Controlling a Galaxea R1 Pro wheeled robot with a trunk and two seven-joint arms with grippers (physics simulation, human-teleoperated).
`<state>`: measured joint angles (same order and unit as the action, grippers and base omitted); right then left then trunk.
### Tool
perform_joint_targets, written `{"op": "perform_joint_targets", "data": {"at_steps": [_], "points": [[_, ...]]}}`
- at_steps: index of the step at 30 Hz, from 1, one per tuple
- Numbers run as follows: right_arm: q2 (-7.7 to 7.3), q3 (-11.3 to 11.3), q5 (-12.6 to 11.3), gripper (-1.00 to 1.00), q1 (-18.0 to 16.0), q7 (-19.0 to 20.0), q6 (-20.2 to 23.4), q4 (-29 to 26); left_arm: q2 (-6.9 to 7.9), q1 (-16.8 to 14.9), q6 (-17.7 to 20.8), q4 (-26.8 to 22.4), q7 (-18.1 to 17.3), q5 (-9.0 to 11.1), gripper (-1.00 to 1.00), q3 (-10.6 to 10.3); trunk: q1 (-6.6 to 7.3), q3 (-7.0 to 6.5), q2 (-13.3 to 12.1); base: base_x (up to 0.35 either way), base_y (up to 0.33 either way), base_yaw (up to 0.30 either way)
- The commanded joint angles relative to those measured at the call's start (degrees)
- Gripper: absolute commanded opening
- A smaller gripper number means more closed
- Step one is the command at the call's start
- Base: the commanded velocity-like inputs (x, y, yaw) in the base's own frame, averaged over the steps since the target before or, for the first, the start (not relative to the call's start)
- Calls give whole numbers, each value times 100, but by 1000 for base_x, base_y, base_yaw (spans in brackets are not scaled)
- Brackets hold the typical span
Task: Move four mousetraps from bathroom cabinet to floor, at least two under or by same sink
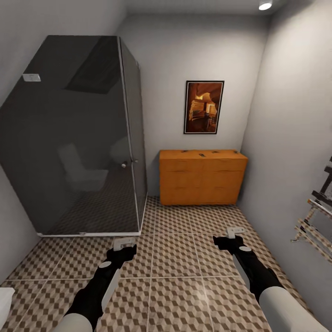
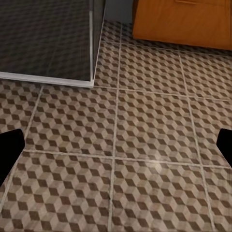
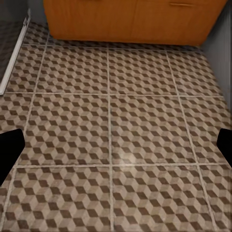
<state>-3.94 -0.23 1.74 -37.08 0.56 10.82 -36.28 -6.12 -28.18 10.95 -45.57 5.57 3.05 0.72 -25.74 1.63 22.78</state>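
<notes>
orange-brown cabinet, small traps atop

The cabinet stands at 12 o'clock against the far wall, on the bathroom floor. 4 mousetraps lie in a row on its top. The shower enclosure fills 10 o'clock, left of the cabinet; a picture hangs above it.

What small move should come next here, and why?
Probably drive forward toward the cabinet. The mousetraps lie on its top at the far wall, while both tools, left and right, hang open and empty over the bathroom floor, well short of it.
</notes>
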Motion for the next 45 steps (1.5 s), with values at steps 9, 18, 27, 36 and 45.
{"op": "perform_joint_targets", "data": {"at_steps": [9,18,27,36,45], "points": [[-2,-1,19,100,-5,6,35,-10,-2,-3,-216,0,8,29,100,1,-4,14,14,0,0,-27],[-2,-2,20,100,-2,6,35,-10,-6,-3,-323,132,-2,29,100,-5,-4,14,14,26,0,-3],[-2,0,20,100,-3,6,34,-10,-6,-3,-315,159,-4,29,100,-13,-4,14,14,253,0,0],[-2,1,20,100,-3,6,34,-10,-7,-3,-313,163,-4,29,100,-11,-4,14,14,317,-13,0],[-18,-3,20,100,-3,-6,-4,-2,-13,-3,-321,162,10,29,100,-11,-4,14,14,324,-111,0]]}}
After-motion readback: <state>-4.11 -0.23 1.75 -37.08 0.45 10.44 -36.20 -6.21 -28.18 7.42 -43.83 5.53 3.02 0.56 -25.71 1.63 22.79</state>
